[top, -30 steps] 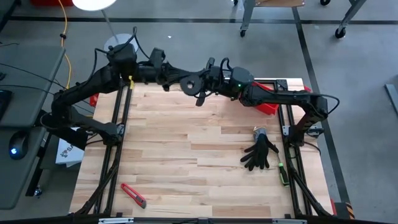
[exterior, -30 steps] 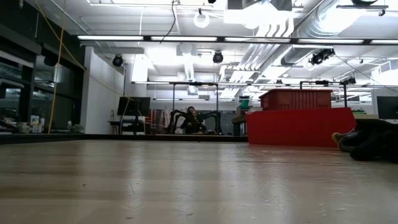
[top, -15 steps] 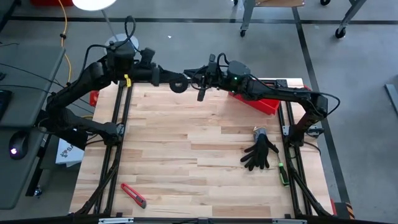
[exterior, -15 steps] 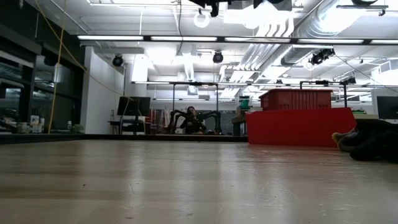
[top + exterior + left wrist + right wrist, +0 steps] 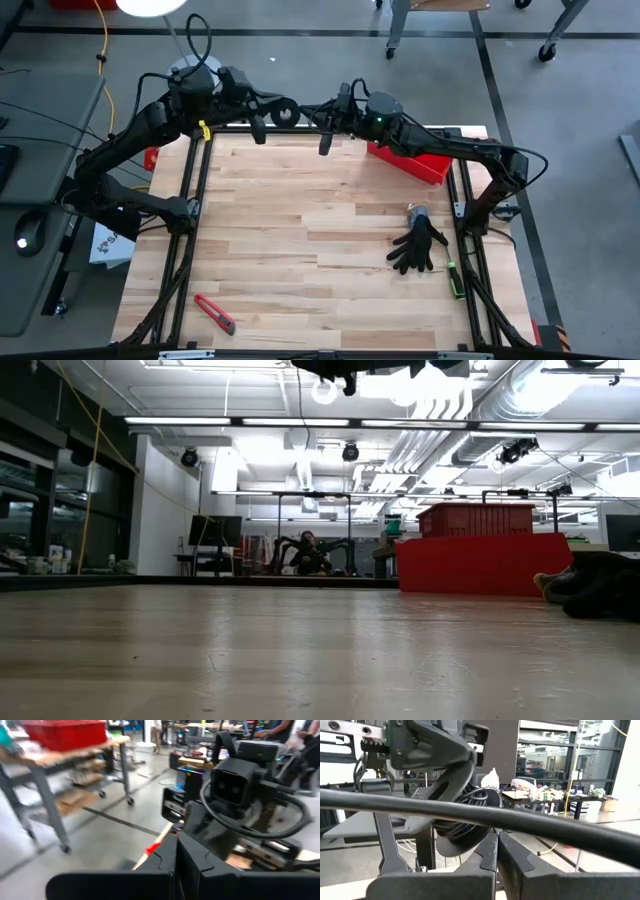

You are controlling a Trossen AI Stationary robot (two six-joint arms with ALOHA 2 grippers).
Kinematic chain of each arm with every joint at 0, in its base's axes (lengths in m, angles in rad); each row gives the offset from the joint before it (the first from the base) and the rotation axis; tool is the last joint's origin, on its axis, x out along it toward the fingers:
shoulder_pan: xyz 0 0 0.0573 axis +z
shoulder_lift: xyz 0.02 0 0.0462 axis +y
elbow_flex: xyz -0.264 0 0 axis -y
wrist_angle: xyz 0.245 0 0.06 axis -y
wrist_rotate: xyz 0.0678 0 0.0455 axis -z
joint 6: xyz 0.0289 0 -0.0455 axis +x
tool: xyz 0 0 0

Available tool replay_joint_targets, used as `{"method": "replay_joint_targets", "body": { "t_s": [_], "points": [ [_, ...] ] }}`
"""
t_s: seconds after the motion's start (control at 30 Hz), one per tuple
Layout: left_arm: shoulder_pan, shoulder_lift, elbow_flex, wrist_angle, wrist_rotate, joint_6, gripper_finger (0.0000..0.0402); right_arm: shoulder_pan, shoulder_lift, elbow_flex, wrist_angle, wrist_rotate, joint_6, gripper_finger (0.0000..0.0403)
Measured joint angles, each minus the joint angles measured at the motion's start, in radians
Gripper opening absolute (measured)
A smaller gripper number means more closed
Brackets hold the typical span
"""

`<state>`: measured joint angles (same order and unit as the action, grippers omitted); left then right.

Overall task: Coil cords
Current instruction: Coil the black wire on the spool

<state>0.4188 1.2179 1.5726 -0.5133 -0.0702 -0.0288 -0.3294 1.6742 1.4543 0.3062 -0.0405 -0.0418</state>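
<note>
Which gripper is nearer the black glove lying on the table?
Right. The right gripper hangs over the table's far edge, across the boards from the black glove by the right side. The left gripper is farther left along that far edge.

The table [image 5: 300, 250] is pale wood planks with a smooth satin finish. The red bin [image 5: 415, 160] looks like glossy plastic, the black glove [image 5: 418, 248] matt cloth, the spool [image 5: 465, 827] matt black plastic.
</note>
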Motion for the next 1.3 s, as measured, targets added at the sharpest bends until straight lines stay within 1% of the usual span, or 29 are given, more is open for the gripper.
{"method": "replay_joint_targets", "body": {
  "t_s": [0.1,0.2,0.27,0.33,0.4,0.5,0.57,0.67,0.73,0.83,0.93,1.0,1.03,1.1,1.2,1.3],
  "points": [
    [-0.010,-0.005,0.001,0.031,-0.049,0.046,0.0001,-0.006,-0.001,-0.003,-0.017,0.009,0.022,0.0000],
    [-0.013,-0.011,0.005,0.045,-0.055,0.049,0.0001,-0.012,0.001,-0.003,-0.028,0.024,0.040,0.0007],
    [-0.019,-0.005,0.004,0.050,-0.052,0.050,0.0001,-0.020,0.000,-0.003,-0.032,0.013,0.057,0.0025],
    [-0.021,-0.003,0.002,0.050,-0.045,0.064,0.0001,-0.025,0.000,-0.003,-0.042,0.009,0.088,0.0053],
    [-0.020,-0.006,0.002,0.032,-0.045,0.067,0.0001,-0.027,0.001,-0.003,-0.041,0.007,0.087,0.0083],
    [-0.006,-0.018,0.003,-0.116,-0.074,0.059,0.0001,-0.029,-0.002,-0.003,-0.039,-0.008,0.090,0.0121],
    [0.002,-0.018,-0.014,-0.187,-0.073,0.065,0.0001,-0.028,-0.005,-0.003,-0.081,-0.021,0.091,0.0136],
    [0.006,-0.037,-0.112,-0.182,-0.058,0.053,0.0001,-0.015,-0.005,-0.003,-0.162,-0.024,0.094,0.0143],
    [0.010,-0.062,-0.225,-0.103,-0.027,0.036,0.0001,-0.006,-0.005,-0.003,-0.238,-0.024,0.094,0.0144],
    [0.025,-0.086,-0.439,0.096,0.043,0.015,0.0000,0.003,-0.005,-0.003,-0.387,-0.012,0.089,0.0144],
    [0.047,-0.048,-0.631,0.280,0.140,-0.071,0.0000,0.003,-0.005,-0.006,-0.596,0.005,0.087,0.0144],
    [0.063,0.012,-0.711,0.363,0.174,-0.144,0.0000,-0.002,-0.005,-0.031,-0.673,0.006,0.076,0.0144],
    [0.074,0.052,-0.732,0.379,0.192,-0.173,0.0000,-0.005,-0.005,-0.044,-0.708,0.006,0.069,0.0144],
    [0.093,0.133,-0.740,0.364,0.263,-0.184,0.0001,-0.009,-0.005,-0.063,-0.758,0.000,0.069,0.0144],
    [0.101,0.238,-0.725,0.340,0.378,-0.206,0.0011,-0.012,-0.007,-0.093,-0.770,-0.017,0.082,0.0144],
    [0.103,0.309,-0.698,0.342,0.411,-0.204,0.0034,-0.011,-0.006,-0.113,-0.774,-0.039,0.119,0.0144]
  ]
}}
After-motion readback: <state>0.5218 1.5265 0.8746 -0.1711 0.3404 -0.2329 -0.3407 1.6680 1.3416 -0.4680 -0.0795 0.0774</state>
